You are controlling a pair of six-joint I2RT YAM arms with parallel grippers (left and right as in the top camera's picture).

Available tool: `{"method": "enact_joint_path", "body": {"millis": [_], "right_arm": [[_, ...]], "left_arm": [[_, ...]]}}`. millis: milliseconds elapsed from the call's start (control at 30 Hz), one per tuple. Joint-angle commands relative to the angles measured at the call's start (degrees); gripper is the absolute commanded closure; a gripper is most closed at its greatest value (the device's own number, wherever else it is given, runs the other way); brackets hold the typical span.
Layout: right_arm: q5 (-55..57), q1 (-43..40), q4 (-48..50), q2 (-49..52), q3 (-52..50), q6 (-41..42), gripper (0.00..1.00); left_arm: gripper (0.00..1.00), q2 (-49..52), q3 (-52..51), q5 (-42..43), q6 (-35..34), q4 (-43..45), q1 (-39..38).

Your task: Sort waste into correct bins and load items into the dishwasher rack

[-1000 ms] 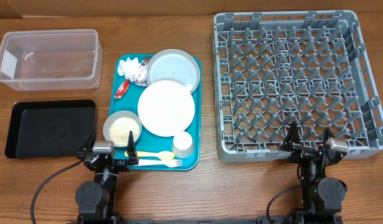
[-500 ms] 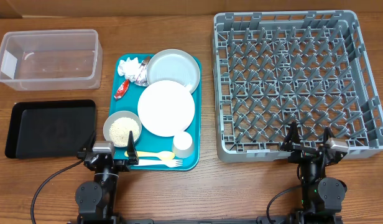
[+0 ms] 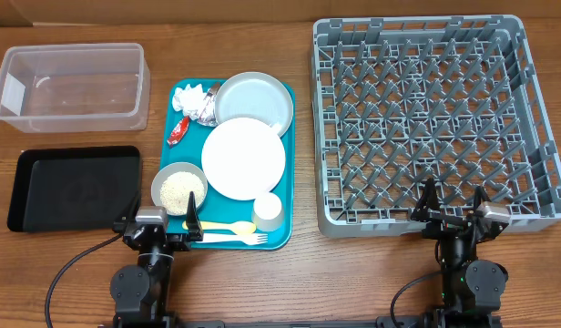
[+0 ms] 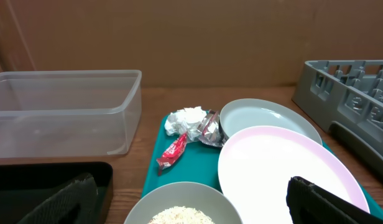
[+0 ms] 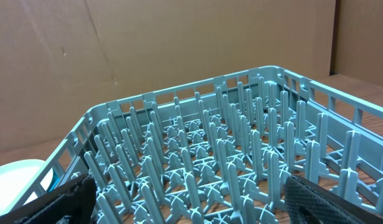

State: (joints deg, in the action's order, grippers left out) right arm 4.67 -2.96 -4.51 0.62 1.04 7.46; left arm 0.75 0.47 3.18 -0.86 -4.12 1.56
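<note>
On the teal tray [image 3: 279, 239] lie a white napkin [image 3: 191, 94], a foil wrapper [image 3: 205, 108], a red packet [image 3: 178, 130], a grey dish [image 3: 254, 98], a pale plate [image 3: 245, 157], a small bowl of rice [image 3: 178, 189], a white cup [image 3: 267, 210], a yellow spoon [image 3: 217, 226] and a white fork [image 3: 233, 238]. The clear tub [image 3: 69, 83] and black tray [image 3: 71, 187] sit at left, the grey rack [image 3: 433, 118] at right. My left gripper [image 3: 162, 224] is open and empty at the front, near the bowl [image 4: 179, 205]. My right gripper [image 3: 452, 213] is open and empty at the rack's front edge [image 5: 198, 168].
The left wrist view shows the tub [image 4: 64, 112], napkin [image 4: 184, 118], foil [image 4: 208, 129], red packet [image 4: 173, 152], dish [image 4: 266, 118] and plate [image 4: 285, 168]. Brown cardboard walls stand behind the table. Bare wood lies between the teal tray and the rack.
</note>
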Motion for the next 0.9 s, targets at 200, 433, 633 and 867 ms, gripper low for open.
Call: {"method": "enact_joint_path", "body": {"millis": [200, 433, 633, 867], "right_arm": [[-10.49, 0.17, -0.46, -0.46, 2.69, 0.17, 0.0], [-14.4, 0.22, -16.31, 6.82, 24.63, 0.22, 0.0], [-27.26, 0.22, -32.76, 29.0, 48.19, 0.2, 0.0], [-38.62, 3.34, -46.69, 54.31, 72.19, 0.22, 0.0]], "left_arm": [[0.0, -0.39, 0.0, 5.55, 0.66, 1.9, -0.22], [0.0, -0.39, 6.64, 2.05, 0.9, 1.18, -0.2], [0.0, -0.39, 21.62, -17.2, -2.01, -15.93, -0.2], [0.0, 2.82, 32.79, -29.66, -7.61, -31.56, -0.2]]}}
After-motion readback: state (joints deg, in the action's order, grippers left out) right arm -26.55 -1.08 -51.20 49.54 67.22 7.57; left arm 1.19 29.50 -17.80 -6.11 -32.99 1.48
